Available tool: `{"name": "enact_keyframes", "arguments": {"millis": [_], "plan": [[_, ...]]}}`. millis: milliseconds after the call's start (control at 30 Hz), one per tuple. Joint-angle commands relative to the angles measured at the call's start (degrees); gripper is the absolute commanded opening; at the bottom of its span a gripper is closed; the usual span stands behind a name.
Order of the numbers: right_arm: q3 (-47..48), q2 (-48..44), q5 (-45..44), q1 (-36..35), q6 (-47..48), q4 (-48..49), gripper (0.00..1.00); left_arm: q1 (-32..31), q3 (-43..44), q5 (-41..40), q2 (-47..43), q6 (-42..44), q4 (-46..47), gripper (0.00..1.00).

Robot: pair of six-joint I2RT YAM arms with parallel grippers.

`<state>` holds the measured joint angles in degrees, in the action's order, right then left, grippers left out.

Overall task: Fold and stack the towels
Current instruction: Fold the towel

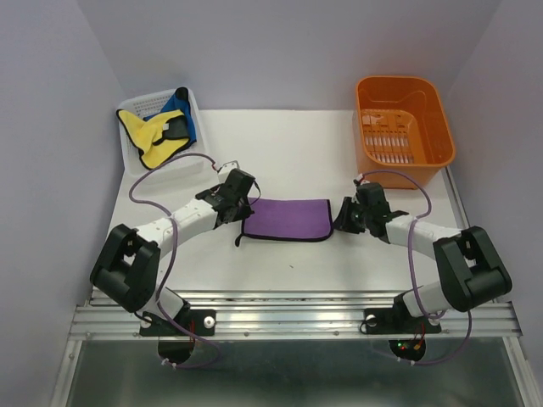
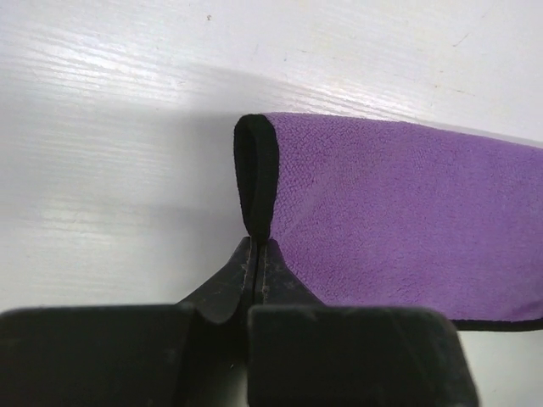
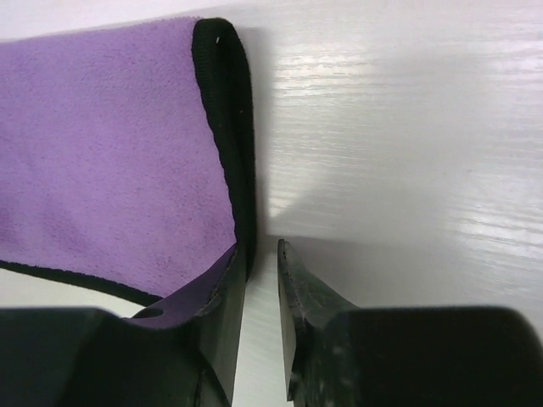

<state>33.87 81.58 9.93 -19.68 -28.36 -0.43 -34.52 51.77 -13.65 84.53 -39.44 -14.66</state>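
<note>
The purple towel (image 1: 288, 219) lies flat on the white table between the two arms, folded into a wide strip with dark edging. My left gripper (image 1: 246, 212) is at its left end, shut on the dark folded edge (image 2: 256, 178). My right gripper (image 1: 341, 220) is at its right end with its jaws a little apart. The dark edge (image 3: 227, 127) lies beside the left finger (image 3: 225, 288), and only bare table shows in the gap. The yellow towel (image 1: 148, 131) and the blue towel (image 1: 183, 108) lie crumpled in the white mesh basket (image 1: 144, 102).
The white mesh basket stands at the table's back left corner. An orange plastic bin (image 1: 399, 81) stands at the back right. Purple cables loop from both arms over the table. Walls close in the left, right and back sides.
</note>
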Motion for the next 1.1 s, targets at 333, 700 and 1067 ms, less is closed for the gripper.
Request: {"name": "enact_keyframes", "arguments": {"millis": [333,700,1067], "plan": [[1.29,3.93,5.36,-3.78,-1.17,6.66,0.15,-3.79,4.3,-1.73,-4.37,-1.69,-0.82,0.0],[1.03,4.46,4.92,-5.54,-2.67,8.07,0.13,-8.36,7.64,1.16,-0.6,-5.56,2.35,0.0],[0.85,4.2,5.36,-5.81,-2.75,8.6,0.13,-13.99,16.17,3.45,10.03,-8.9,6.12,0.0]]}}
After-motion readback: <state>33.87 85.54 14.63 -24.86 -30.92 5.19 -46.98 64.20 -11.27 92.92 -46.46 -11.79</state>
